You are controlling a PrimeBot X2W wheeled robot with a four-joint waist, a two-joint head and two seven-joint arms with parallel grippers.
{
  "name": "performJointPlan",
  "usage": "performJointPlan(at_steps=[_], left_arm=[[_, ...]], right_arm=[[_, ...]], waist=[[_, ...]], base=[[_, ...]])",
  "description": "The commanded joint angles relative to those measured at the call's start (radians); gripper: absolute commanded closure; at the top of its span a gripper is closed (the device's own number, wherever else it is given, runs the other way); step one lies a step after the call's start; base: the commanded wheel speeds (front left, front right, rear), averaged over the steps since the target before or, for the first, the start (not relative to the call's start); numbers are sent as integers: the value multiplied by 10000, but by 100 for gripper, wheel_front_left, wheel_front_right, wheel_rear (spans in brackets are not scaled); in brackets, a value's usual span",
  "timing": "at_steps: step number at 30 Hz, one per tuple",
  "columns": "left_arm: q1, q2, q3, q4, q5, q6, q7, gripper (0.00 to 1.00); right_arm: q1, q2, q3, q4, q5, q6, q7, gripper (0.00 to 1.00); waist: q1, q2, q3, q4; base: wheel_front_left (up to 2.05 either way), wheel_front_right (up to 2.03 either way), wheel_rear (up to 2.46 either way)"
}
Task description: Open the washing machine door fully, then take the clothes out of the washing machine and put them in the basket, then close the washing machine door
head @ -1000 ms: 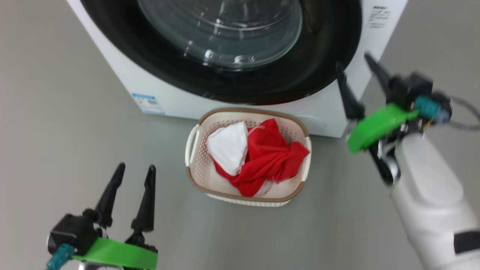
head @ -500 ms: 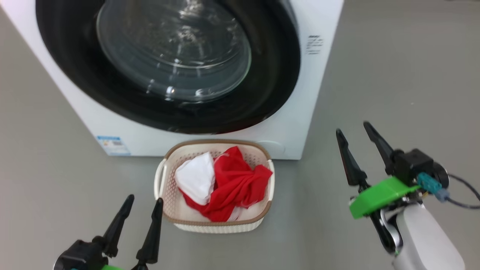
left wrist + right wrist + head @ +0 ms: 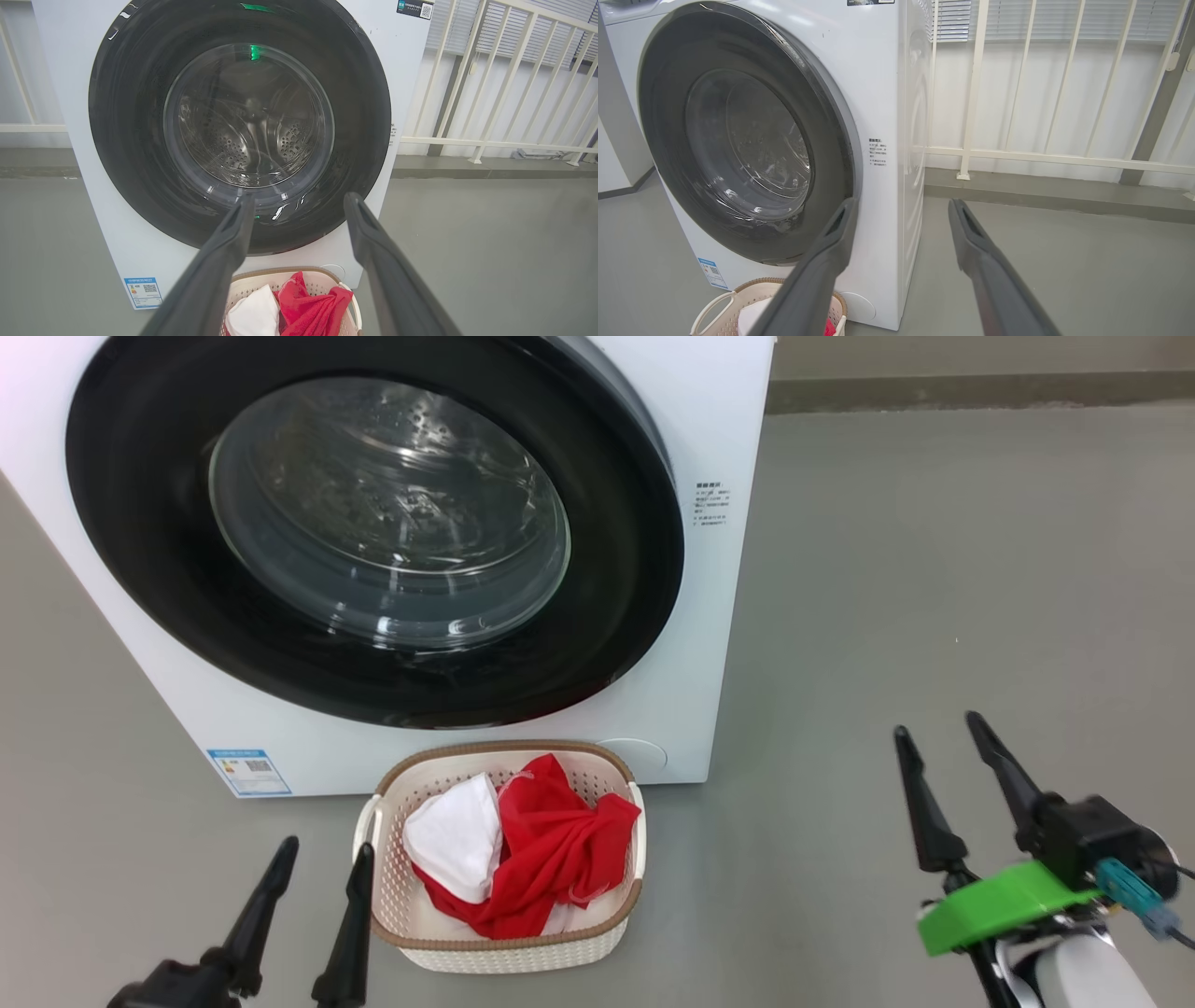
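The washing machine point(image 3: 724, 616) carries a small blue label point(image 3: 248, 772) at the lower left corner of its front, with a QR square and coloured bars, the print too small to read. To the right of the washing machine door point(image 3: 387, 513) sits a short block of 4 or so lines of dark text point(image 3: 709, 505), also unreadable. The left wrist view catches a dark sticker with a QR code point(image 3: 415, 8) at the top right corner. The door lies flat against the front, closed, its wide black rim glossy, and the perforated steel drum point(image 3: 243, 144) shows through the glass under a green reflection point(image 3: 253, 51). A round white cap point(image 3: 635, 754) sits at the lower right of the front. On the grey floor point(image 3: 934, 569), just in front of the machine, stands the basket point(image 3: 504, 746), and the clothes point(image 3: 551, 859) lie inside it, a red bundle with a white cloth piece point(image 3: 457, 835) at its left. The left gripper point(image 3: 326, 847) is near the basket's left handle, its 2 fingers spread and released. The right gripper point(image 3: 936, 725) is well off to the right over bare floor, a green band point(image 3: 999, 905) at its base, fingers likewise apart and grasping nothing. Beyond the machine on the right runs a cream railing point(image 3: 973, 93) in front of a pale wall.
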Motion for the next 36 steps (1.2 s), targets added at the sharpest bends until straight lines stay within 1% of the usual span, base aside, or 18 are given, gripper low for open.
performJointPlan(at_steps=[1,6,15,33,34,36], left_arm=[[-50,78,390,-279,107,-56,-92,0],[91,111,395,-431,131,-56,-92,0],[360,138,548,-620,173,-56,-92,0],[417,4,753,-412,256,-56,-92,0],[595,-85,360,-171,183,2,2,100],[632,-171,307,93,175,13,50,100]], right_arm=[[-59,3,121,-330,-65,-34,-61,0],[522,3,-275,-841,-61,-34,-61,0],[1270,4,-246,-984,144,-34,-61,0],[1388,4,-119,-862,266,-34,-61,0],[1554,98,-334,-622,176,-23,0,100],[1589,174,-308,-352,174,-21,8,100]], waist=[[0,0,-54,22],[0,0,-162,70],[0,0,-322,-20],[0,0,-449,-21],[0,0,-450,-22],[0,0,-451,-22]], base=[[0,0,0],[0,0,0],[0,0,0],[0,0,0],[0,0,0],[0,0,0]])
